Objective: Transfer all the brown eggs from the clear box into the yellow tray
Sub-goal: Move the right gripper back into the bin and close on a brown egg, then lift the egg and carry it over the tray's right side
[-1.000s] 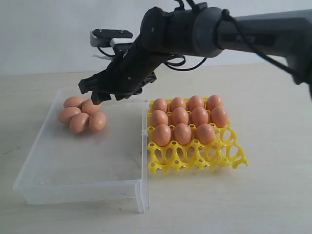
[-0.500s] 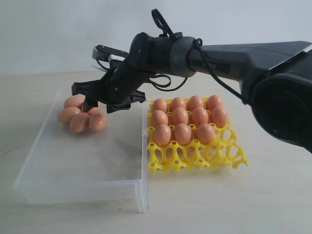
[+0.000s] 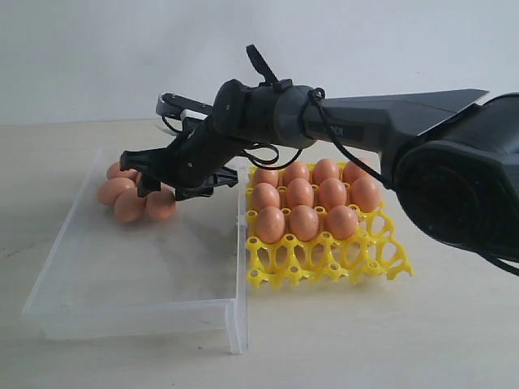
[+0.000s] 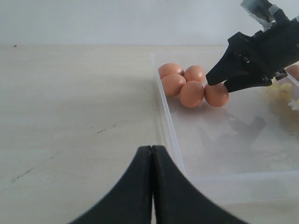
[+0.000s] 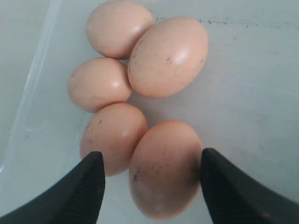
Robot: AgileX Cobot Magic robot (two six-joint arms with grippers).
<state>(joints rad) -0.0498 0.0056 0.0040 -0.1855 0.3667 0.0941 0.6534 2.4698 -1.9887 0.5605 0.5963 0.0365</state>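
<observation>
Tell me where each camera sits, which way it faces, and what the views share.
Exterior: in front of the table, facing a pale wall; it shows the clear box, the yellow tray, and the right arm reaching across, with the right hand at the brown eggs.
Left wrist: beside the box, looking across it; the shut left hand is in the foreground.
Right wrist: above the five boxed eggs, looking down; its open fingers flank one.
Shared: all three see those eggs; the exterior and left wrist views both see the right hand.
</observation>
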